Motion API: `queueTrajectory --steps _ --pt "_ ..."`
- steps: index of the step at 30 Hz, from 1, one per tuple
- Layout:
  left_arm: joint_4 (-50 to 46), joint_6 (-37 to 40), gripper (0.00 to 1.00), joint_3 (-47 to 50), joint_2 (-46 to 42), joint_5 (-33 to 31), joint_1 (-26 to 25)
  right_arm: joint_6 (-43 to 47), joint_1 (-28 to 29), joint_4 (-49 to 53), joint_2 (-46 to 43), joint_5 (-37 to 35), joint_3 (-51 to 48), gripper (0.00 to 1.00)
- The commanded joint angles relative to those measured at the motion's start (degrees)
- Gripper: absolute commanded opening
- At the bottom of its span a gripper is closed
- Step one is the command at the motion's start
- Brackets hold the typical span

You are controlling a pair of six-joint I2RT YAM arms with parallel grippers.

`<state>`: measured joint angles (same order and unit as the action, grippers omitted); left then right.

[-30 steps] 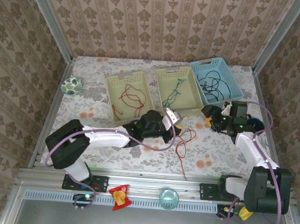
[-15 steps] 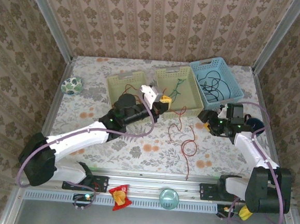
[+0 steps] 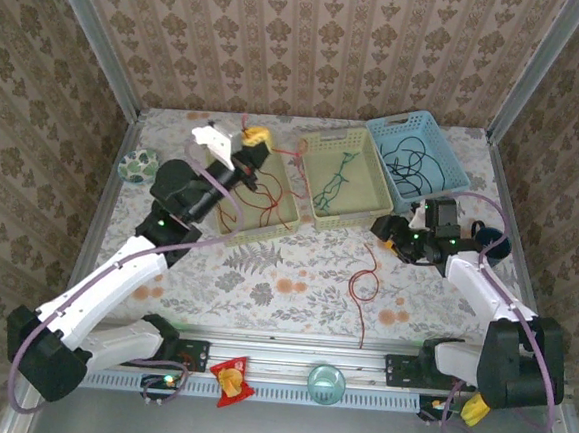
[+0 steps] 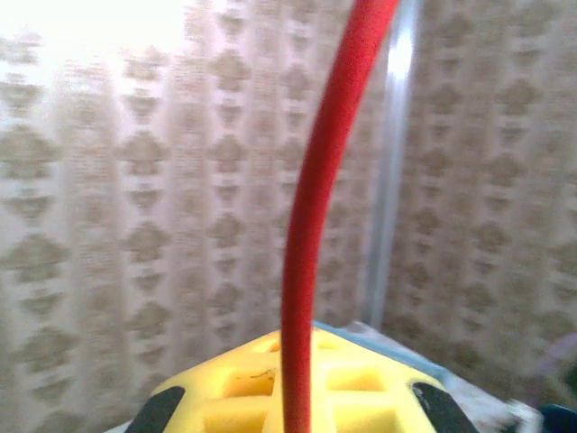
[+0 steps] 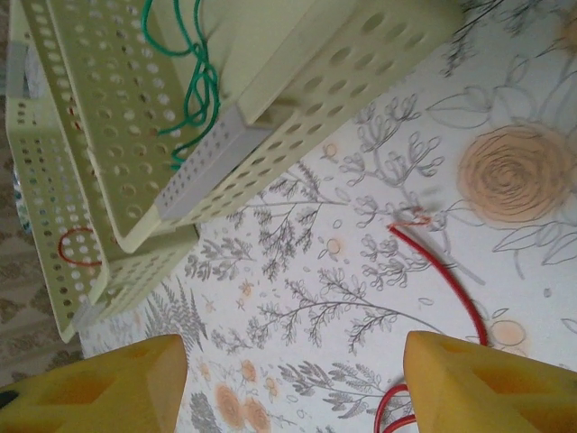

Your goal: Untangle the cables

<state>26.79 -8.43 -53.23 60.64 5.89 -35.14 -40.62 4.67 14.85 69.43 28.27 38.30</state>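
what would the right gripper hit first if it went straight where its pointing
Most likely the side wall of the basket holding the green cable, across bare tablecloth. The red cable lies off to one side of the open right gripper. Its tilt is unclear, so it might meet the cloth first.

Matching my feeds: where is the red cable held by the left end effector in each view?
Top external: red cable runs from the left end effector off to the right, upper left of centre.
Left wrist: red cable rises up centre frame.
Right wrist: another red cable lies on the table, lower right.
Landmark: basket holding the green cable.
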Motion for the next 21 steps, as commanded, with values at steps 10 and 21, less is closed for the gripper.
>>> queueTrajectory --steps 10,21 --pt "-1.6 -8.7 0.0 6.3 13.7 -2.0 12.6 6.0 5.5 9.6 8.1 -6.1 4.3 0.65" --pt "-3.7 -17.0 0.61 14.1 15.4 -11.8 7.1 8.3 6.3 18.0 9.8 -14.2 4.7 0.65"
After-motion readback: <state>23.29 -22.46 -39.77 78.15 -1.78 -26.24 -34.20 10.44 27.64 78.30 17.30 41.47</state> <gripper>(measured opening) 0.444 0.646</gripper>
